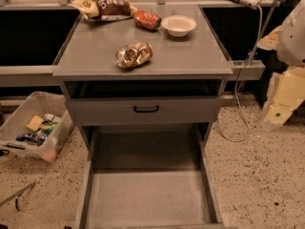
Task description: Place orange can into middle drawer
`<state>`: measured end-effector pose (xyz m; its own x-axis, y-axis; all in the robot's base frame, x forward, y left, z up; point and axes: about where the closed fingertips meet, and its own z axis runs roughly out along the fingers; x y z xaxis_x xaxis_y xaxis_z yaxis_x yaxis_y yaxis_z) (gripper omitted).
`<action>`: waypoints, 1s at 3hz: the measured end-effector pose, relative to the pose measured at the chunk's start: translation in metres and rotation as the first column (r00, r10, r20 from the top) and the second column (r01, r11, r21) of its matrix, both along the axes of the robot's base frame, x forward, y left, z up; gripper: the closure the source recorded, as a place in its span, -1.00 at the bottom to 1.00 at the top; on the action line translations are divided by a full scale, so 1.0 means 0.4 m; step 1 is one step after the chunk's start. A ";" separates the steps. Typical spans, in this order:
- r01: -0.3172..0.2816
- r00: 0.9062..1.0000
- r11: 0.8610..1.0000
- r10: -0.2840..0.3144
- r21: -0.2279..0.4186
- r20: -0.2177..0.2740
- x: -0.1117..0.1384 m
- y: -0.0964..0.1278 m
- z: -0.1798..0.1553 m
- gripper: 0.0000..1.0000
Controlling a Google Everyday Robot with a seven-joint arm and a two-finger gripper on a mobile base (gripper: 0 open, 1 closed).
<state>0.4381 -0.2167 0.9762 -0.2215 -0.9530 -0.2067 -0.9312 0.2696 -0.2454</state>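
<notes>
Fingers [277,114] at the right edge, spread unclear, well apart from orange can [134,55] atop cabinet [190,56].

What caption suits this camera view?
Orange can lies on cabinet top; middle drawer open below, gripper at right edge.

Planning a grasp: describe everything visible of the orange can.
The orange can is crushed and dented, shiny gold-orange metal with a silvery end toward the left. It lies on its side near the front of the grey cabinet top, resting on it and touching nothing else. The red can, bowl and snack bag sit farther back. The gripper is off to the right, beside the cabinet, clear of the can.
</notes>
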 end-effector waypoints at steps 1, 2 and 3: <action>0.000 1.000 1.000 0.000 0.000 0.000 0.000 0.000 0.000 -1.00; -0.055 0.998 0.998 0.054 0.034 0.022 0.043 0.029 -0.012 -1.00; -0.158 0.987 0.986 0.156 0.049 0.048 0.134 0.094 -0.033 -1.00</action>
<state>0.4919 -0.1792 0.9631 -0.0599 -0.9627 -0.2638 -0.9516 0.1348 -0.2761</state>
